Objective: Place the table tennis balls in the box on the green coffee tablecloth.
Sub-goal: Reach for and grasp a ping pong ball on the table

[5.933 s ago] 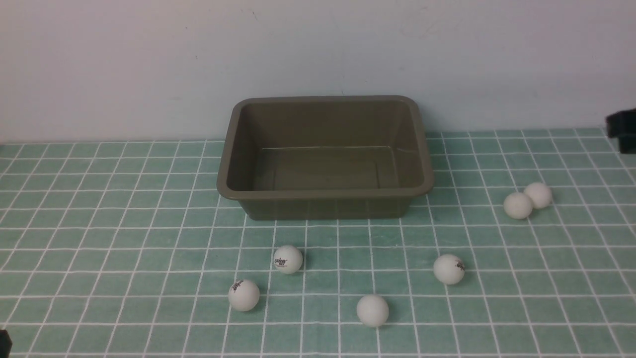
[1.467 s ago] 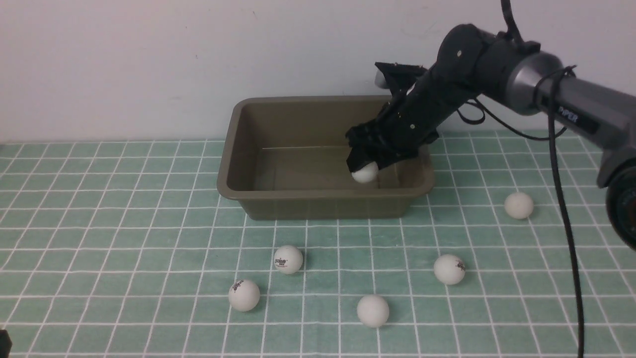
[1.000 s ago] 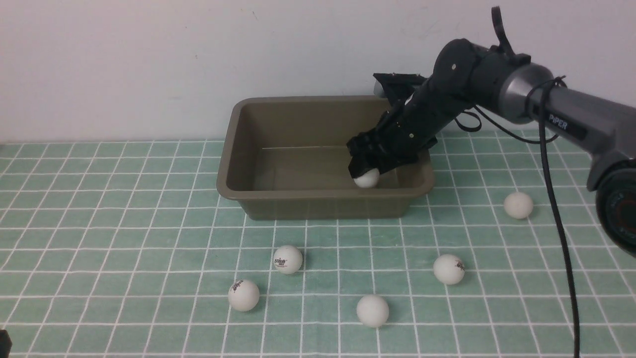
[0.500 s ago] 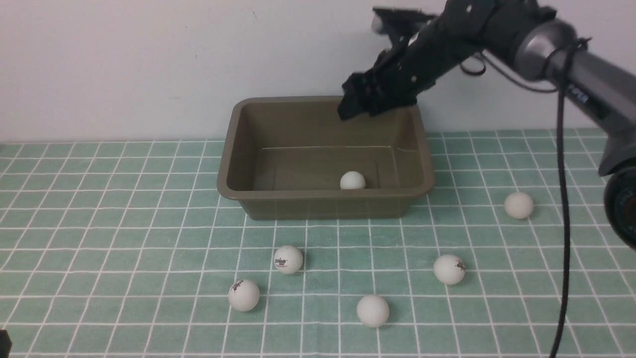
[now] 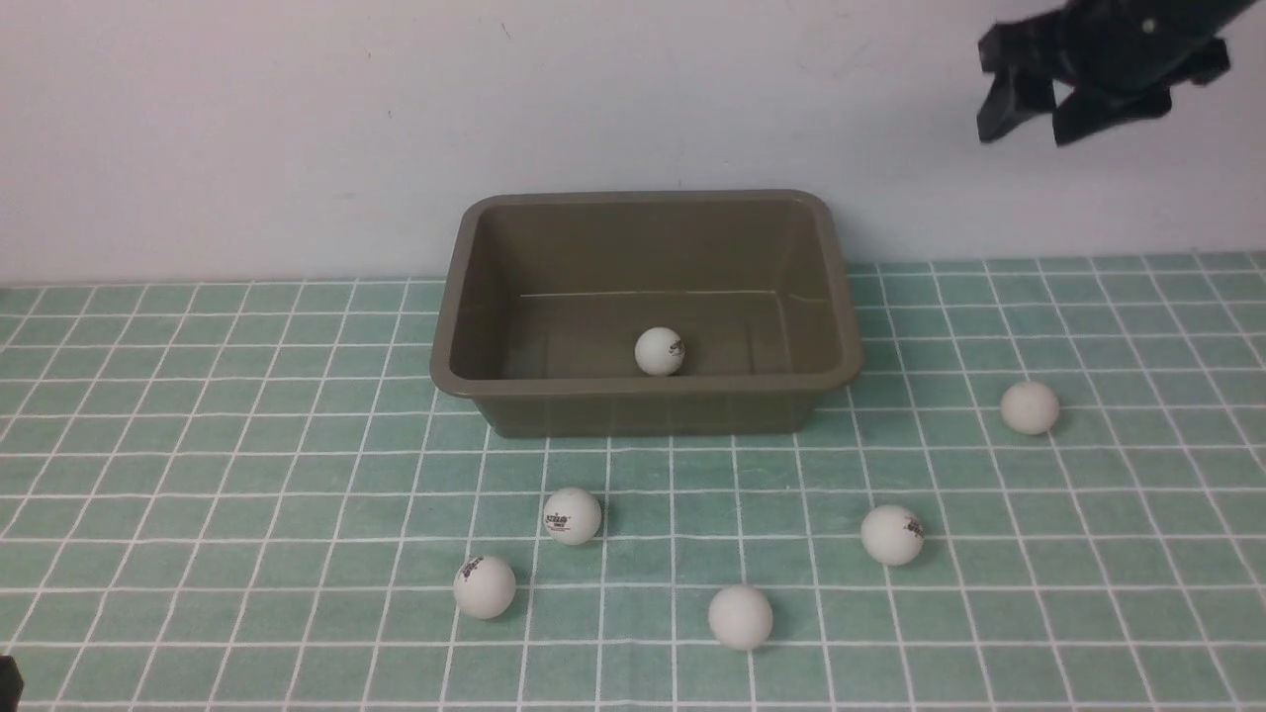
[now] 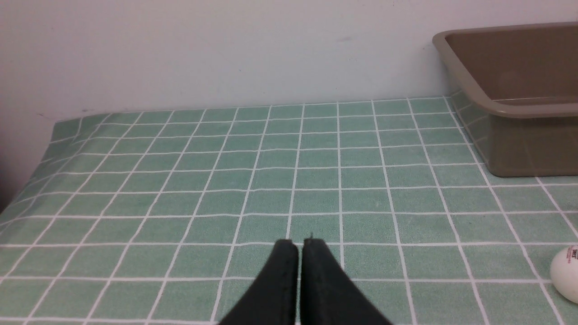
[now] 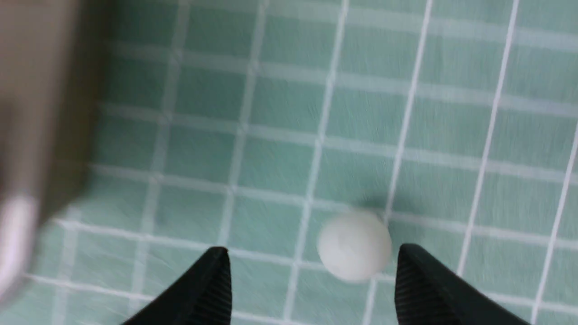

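Observation:
The olive-brown box stands at the back middle of the green coffee tablecloth. One table tennis ball lies inside it on the floor. Several more balls lie on the cloth: two front left, one front centre, one front right and one far right. My right gripper hangs open and empty high at the right, above the far right ball. My left gripper is shut on nothing, low over the cloth at the left, with a ball and the box off to its side.
A pale wall runs right behind the box. The cloth's left edge drops off in the left wrist view. A blurred stretch of the box's wall shows in the right wrist view.
My right gripper opened and let the ball go inside the box, then rose and swung far to the right. The ball rolled a little to the left on the box floor.

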Available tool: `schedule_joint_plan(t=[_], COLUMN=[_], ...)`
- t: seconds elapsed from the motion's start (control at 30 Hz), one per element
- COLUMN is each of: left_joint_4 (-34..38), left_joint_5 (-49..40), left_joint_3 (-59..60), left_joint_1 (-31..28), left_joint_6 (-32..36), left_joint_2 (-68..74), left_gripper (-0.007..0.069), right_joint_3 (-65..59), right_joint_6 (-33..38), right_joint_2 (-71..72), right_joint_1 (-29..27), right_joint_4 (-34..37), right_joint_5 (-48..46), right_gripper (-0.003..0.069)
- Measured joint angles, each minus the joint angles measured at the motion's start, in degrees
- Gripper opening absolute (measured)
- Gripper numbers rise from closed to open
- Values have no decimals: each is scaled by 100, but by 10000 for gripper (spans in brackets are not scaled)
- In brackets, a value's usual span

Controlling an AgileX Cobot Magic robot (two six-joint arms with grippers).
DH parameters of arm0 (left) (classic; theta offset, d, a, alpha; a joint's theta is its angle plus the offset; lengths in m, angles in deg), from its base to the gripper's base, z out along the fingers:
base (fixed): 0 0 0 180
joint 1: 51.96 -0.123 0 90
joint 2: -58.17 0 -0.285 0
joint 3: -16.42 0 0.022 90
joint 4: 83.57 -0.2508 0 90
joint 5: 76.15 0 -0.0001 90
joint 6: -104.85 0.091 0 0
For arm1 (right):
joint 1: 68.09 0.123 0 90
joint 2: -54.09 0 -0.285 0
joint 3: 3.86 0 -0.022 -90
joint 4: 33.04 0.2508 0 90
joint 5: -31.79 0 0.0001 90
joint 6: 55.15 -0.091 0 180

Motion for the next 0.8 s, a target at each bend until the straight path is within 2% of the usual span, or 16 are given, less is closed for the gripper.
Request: schedule_joint_plan(t=[0.2,0.8], left_joint_4=[0,0], left_joint_5=[0,0], left_joint_3=[0,0], left_joint_1=[0,0], left_joint_6=[0,0], left_joint_2=[0,0], left_gripper=[-4,-4], right_joint_3=[-665,-680], right_joint_6=[48,54], right_joint_2=[-215,-803], right_joint_1=[42,48], right_joint_4=[-418,-668], right_joint_5=[38,129], right_gripper=[441,441])
